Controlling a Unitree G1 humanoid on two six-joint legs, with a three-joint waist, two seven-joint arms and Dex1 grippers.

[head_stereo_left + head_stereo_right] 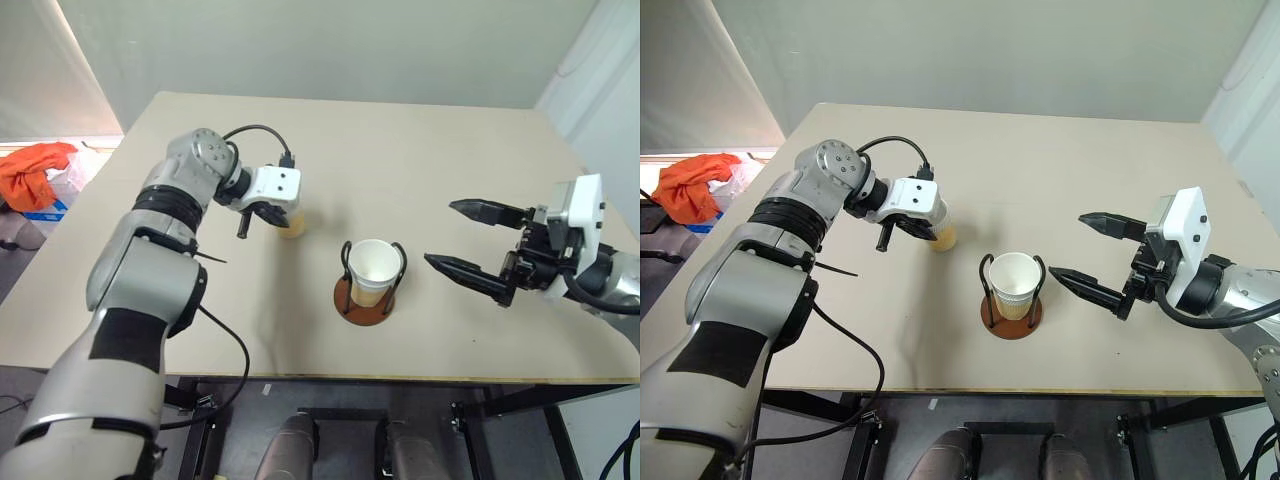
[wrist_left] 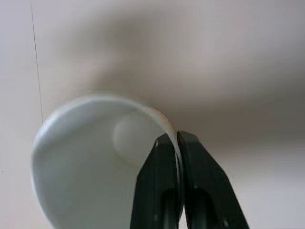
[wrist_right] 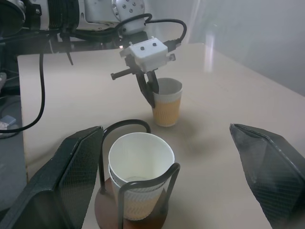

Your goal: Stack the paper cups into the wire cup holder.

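1. I see stacked paper cups (image 3: 139,164) sitting in the wire cup holder (image 1: 366,300), mid-surface (image 1: 420,160).
2. My left gripper (image 3: 151,98) has its jaws clenched on the rim of a lone cup (image 3: 167,102) just beside the holder.
3. My right gripper (image 1: 462,238) hovers released, near the holder.

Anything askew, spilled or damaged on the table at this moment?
Nothing stands out. Cups sit nested upright in the wire cup holder; the loose paper cup stands upright on the table, its rim pinched by the left gripper. The right gripper is open.
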